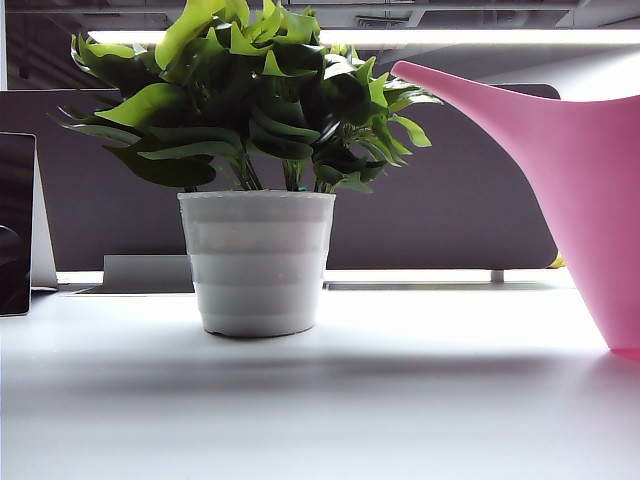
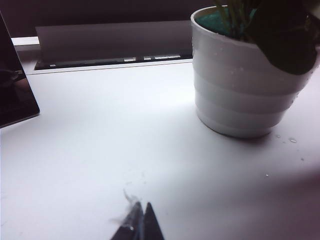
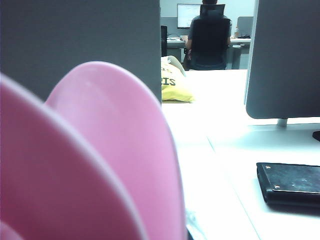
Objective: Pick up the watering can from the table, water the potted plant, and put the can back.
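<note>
Exterior view: bare white worktop (image 1: 300, 420) filled the near ground, a soft shadow band across it. Potted plant (image 1: 256, 170) stood mid-depth, left of centre, white ribbed pot upright on the worktop, leaves cut off at the frame top. Watering can (image 1: 580, 190) was at the right edge, body cropped by the frame, handle and far side hidden; spout ran up and left, tip just beside the plant's right leaves, contact unclear. Can's base seemed level with the worktop at the frame edge, but whether it rested or hung just above was hard to tell. Neither arm showed in this view. Behind: dark grey partition (image 1: 450, 210), a dark panel (image 1: 15, 225) cropped at far left.

Left wrist view: left claw (image 2: 139, 226) sat low over the near worktop, only its dark fingertips (image 2: 153, 227) visible, pressed together, holding nothing. Plant pot was well apart, further off; water droplets (image 2: 292, 140) lay on the worktop by it.

Right wrist view: pink can filled the near frame, blurred. Right claw itself was not visible, so its state and any grip could not be told. Beyond: a black flat case (image 3: 290, 184), a yellow bag (image 3: 175, 86), a monitor back (image 3: 282, 60), and a seated person (image 3: 207, 35) far off.
</note>
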Robot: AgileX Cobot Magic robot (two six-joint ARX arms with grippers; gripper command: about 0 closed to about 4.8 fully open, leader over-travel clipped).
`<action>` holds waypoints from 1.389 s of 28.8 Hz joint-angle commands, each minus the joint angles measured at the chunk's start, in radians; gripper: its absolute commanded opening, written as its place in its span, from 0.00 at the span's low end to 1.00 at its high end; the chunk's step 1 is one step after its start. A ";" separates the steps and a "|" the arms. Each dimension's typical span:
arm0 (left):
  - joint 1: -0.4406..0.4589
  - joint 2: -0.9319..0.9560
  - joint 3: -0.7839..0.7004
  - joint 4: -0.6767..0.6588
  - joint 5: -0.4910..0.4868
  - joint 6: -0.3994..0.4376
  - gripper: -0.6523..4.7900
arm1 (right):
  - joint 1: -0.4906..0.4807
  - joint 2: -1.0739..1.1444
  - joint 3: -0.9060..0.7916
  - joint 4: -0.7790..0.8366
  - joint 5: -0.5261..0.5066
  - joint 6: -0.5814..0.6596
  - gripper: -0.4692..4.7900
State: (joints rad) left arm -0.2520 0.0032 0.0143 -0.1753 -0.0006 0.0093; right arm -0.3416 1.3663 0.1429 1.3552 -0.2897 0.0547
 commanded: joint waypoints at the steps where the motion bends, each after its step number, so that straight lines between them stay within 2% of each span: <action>1: -0.002 0.001 -0.006 -0.003 0.001 0.002 0.11 | 0.002 0.012 0.003 0.044 -0.005 0.020 0.21; 18: -0.002 0.001 -0.006 -0.004 0.001 0.002 0.11 | 0.002 0.045 -0.050 -0.014 -0.031 -0.006 0.22; 19: -0.002 0.001 -0.006 -0.004 0.001 0.002 0.11 | 0.002 0.045 -0.056 -0.011 -0.031 -0.006 0.25; 20: -0.002 0.001 -0.006 -0.004 0.001 0.002 0.11 | 0.002 0.045 -0.064 -0.014 -0.031 -0.004 0.35; 22: -0.002 0.001 -0.006 -0.004 0.001 0.002 0.11 | 0.002 0.045 -0.072 -0.011 -0.031 -0.002 0.41; 28: -0.002 0.001 -0.006 -0.003 0.001 0.002 0.11 | 0.002 0.045 -0.090 -0.012 -0.031 0.026 0.42; 32: -0.002 0.001 -0.006 -0.003 0.001 0.002 0.11 | 0.001 0.043 -0.136 -0.007 -0.032 0.055 0.49; 36: -0.001 0.001 -0.006 -0.004 0.001 0.002 0.11 | 0.001 0.042 -0.137 -0.026 -0.087 0.097 0.49; 40: -0.001 0.001 -0.006 -0.004 0.001 0.002 0.11 | -0.001 0.042 -0.137 -0.019 -0.060 0.098 0.49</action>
State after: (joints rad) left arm -0.2520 0.0032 0.0143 -0.1753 -0.0010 0.0093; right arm -0.3428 1.4124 0.0071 1.3182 -0.3626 0.1463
